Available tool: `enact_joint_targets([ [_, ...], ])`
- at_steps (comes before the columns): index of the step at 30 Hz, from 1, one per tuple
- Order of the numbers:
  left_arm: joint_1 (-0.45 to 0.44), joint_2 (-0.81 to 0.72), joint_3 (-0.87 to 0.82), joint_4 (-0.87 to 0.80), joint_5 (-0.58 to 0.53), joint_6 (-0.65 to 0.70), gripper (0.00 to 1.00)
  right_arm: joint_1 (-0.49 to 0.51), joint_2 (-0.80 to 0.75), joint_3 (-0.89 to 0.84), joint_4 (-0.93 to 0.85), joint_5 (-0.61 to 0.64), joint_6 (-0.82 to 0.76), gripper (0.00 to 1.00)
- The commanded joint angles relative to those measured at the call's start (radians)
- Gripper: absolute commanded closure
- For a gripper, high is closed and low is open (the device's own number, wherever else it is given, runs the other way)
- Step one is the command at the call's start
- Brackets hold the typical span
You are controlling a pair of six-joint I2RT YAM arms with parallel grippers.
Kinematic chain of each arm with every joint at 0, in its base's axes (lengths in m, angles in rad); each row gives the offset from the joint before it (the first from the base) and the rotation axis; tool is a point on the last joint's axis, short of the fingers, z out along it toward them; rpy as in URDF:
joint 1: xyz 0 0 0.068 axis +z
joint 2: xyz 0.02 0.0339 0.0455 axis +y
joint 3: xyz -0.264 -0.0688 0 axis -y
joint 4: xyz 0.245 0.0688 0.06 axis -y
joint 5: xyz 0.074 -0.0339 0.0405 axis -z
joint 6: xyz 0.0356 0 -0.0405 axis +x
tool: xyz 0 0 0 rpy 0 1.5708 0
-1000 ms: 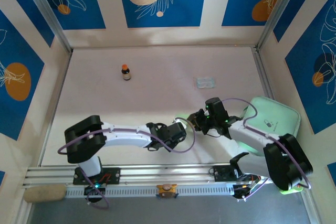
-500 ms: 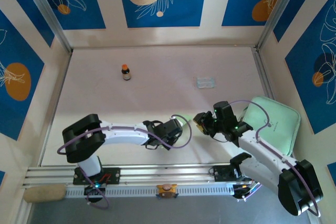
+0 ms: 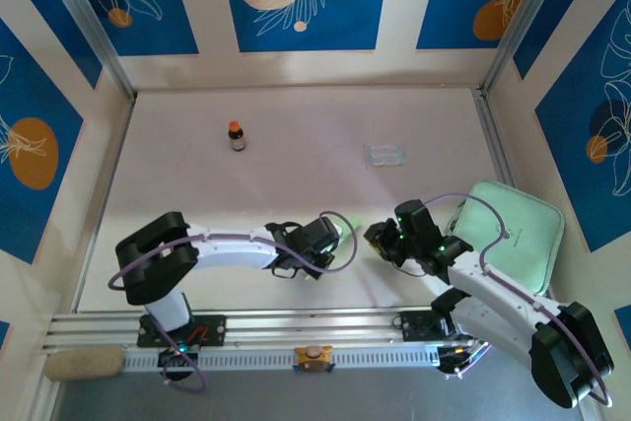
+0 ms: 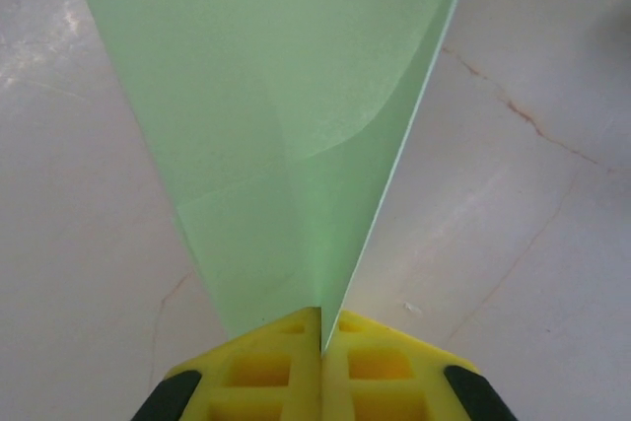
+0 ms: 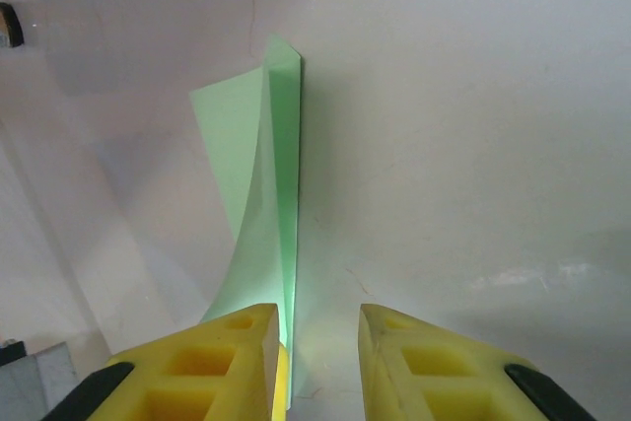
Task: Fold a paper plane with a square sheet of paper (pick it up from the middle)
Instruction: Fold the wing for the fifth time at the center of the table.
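1. Currently, I am pinching the folded square sheet of paper (image 4: 286, 125) in the fully closed left gripper (image 4: 321, 327), steadying its crease over the table (image 3: 296, 175), near centre.
2. My right gripper (image 5: 317, 327) is standing parted, the sheet's end clear of its jaws, clamping nothing.
3. Elsewhere, the bottle (image 3: 237, 135), packet (image 3: 386, 155) and tray (image 3: 513, 234) are sitting well apart, obstructing nothing.

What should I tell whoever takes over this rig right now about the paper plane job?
Left gripper: shut on the square sheet of paper, which is doubled over.
Right gripper: open, the paper's edge beside one finger, not clamped.
Done: sheet picked up, first fold begun.
Left to do: all the remaining folds.
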State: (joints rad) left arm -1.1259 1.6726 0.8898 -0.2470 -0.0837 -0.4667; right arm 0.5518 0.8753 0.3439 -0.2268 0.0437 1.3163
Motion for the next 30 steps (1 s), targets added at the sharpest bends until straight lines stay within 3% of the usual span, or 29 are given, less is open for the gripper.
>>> enact_joint_targets([
  [1, 0.007, 0.0, -0.014, 0.006, 0.03, -0.011, 0.87, 0.024, -0.012, -0.024, -0.004, 0.063, 0.023, 0.72],
  [11, 0.007, -0.059, -0.033, 0.031, 0.027, -0.007, 0.8, 0.045, -0.007, -0.046, 0.021, 0.062, 0.046, 0.72],
  [18, 0.007, -0.068, -0.035, 0.041, 0.036, -0.006, 0.82, 0.045, 0.052, -0.042, 0.067, 0.01, 0.051, 0.72],
  [30, 0.007, -0.046, -0.035, 0.039, 0.038, 0.002, 0.86, 0.004, 0.214, 0.078, 0.155, -0.135, 0.035, 0.64],
])
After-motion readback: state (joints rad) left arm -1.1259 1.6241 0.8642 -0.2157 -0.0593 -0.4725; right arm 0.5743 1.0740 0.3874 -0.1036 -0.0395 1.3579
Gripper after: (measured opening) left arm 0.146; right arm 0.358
